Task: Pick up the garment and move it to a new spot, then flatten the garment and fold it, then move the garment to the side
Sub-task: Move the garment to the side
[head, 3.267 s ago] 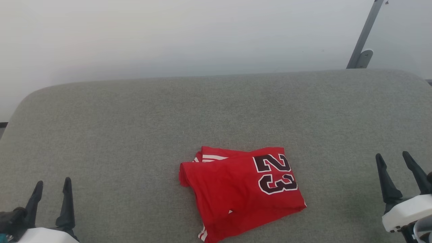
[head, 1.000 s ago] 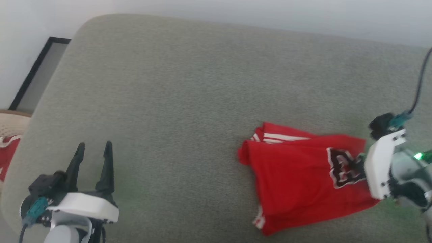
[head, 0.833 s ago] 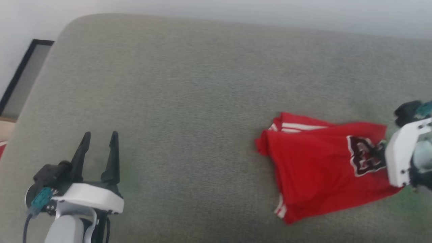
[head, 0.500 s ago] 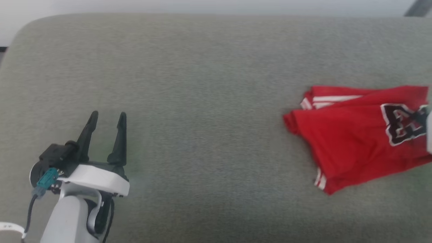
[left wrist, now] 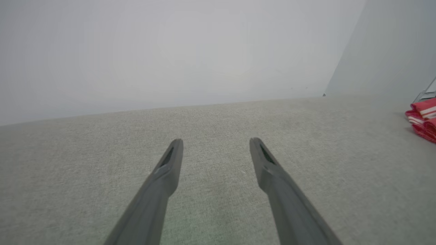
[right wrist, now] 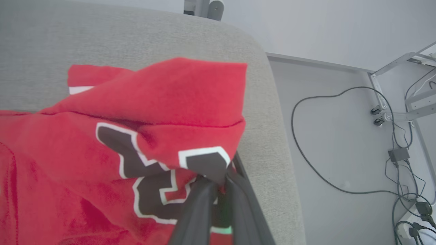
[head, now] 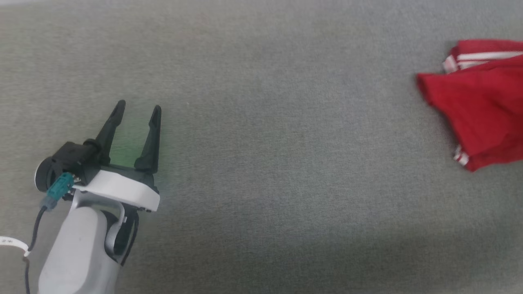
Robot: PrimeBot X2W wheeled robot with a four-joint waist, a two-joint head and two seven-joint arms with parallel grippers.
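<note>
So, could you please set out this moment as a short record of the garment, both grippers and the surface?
garment: red, folded, at the surface's right end
right gripper: jaws shut on the garment's edge by the black-and-white number
left gripper: jaws open, holding nothing, over bare surface
surface: grey fabric
cables: on the floor past the surface's end

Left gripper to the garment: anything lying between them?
Nothing. The head view has bare grey upholstery all the way from the open left gripper to the garment at its right edge; the left wrist view agrees.
</note>
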